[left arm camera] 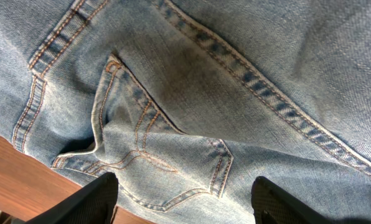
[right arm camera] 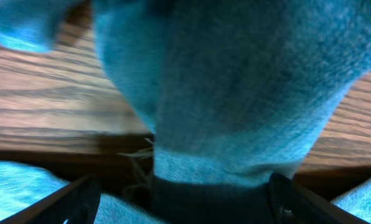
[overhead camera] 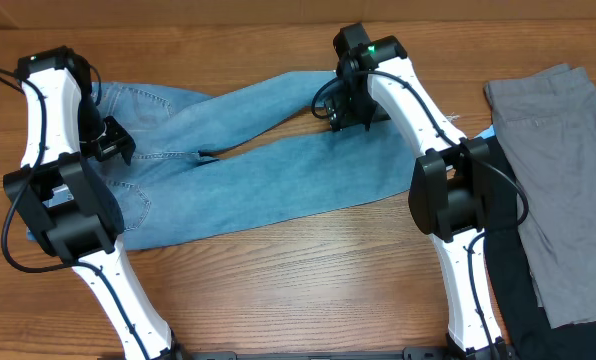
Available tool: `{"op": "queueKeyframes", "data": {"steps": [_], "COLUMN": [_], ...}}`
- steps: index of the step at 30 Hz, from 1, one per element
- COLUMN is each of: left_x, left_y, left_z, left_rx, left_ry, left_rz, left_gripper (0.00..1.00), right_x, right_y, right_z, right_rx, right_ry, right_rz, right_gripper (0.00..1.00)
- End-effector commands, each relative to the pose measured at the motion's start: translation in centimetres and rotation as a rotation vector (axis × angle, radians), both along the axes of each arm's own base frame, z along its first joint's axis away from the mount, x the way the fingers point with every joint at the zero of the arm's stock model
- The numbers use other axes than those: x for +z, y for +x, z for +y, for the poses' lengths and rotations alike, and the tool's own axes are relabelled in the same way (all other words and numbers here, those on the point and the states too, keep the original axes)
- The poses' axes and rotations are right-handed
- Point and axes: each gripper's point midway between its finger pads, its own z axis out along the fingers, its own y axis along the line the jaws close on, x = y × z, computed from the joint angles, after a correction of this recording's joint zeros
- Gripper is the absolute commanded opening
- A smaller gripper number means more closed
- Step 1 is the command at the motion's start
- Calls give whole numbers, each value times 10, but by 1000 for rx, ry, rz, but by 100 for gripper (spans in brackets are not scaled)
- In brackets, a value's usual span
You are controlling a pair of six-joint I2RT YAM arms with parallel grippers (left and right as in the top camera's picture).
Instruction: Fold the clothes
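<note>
Nearest us is bare table (overhead camera: pixel 308 270), then the lower leg of the jeans (overhead camera: pixel 278 180). They lie spread flat across the table, waistband (left arm camera: pixel 5 74) to the left, legs running right and parting toward the ends. Off to the near right the black garment (overhead camera: pixel 513 290) lies beside the grey garment (overhead camera: pixel 553 180), both clear of the action.

A little farther up is the left claw (left arm camera: pixel 188 202). Its fingers (left arm camera: pixel 98 199) are well apart, poised over a back pocket (left arm camera: pixel 160 155), gripping nothing.

Farthest out, the right claw (right arm camera: pixel 185 202) is at the frayed hem (right arm camera: pixel 167 168) of the far leg. Its jaws are wide and denim lies in the gap, but we see no pinch, and that view is blurred.

Our read is that a leg-over-leg fold is being set up. To do it well, we'd have the right claw bite both layers right at the hem and the left take the waistband's far edge. Both should then carry the far leg toward us together, low and taut, so the seams line up without bunching at the crotch.
</note>
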Motion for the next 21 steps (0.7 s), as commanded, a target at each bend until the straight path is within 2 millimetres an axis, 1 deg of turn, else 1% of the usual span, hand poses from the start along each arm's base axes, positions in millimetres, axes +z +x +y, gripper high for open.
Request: {"op": "queueKeyframes", "data": {"steps": [1,3,4,5,9,11,13,14,15,16,17,18,21], "left_x": [-6,-11,-15,-19,-36,-43,-50,-53,-55,-57,-58,-59,-59], "left_y": [-2,-6,-7,-9,-15,-16,-17,-17,-18,-18,-19,-20,-18], "left_z": [-2,-4,-4,-5,-6,-7,-7,-7,-6,-6,-5,-5,-4], "left_rx": [-20,-20,-20,-20,-19,-19,-18,-18,-16,-14,-12,-12,-11], "left_ry": [-19,-25,-27,-29,-33,-34,-32,-32,-32,-32,-33,-33,-30], "left_rz": [15,28,35,40,55,56,53,52,51,51,53,54,47], "left_gripper": [72,72,72,73,75,75,78,80,80,80,81,81,84], "right_x": [11,12,13,13,13,13,14,15,14,14,13,13,16], "right_y": [9,12,14,15,20,22,24,25,26,25,23,21,20], "right_z": [-21,-28,-31,-34,-45,-50,-57,-60,-61,-60,-57,-55,-42], "right_rx": [-25,-34,-40,-46,-77,-97,-132,-145,-150,-150,-147,-144,-127], "right_ry": [-85,-109,-112,-113,-111,-112,-129,-130,-126,-114,-98,-85,-52], "right_rz": [-56,-70,-75,-77,-85,-89,-101,-105,-104,-96,-86,-78,-77], "right_gripper": [86,79,72,61,33,24,9,5,5,8,16,20,23]}}
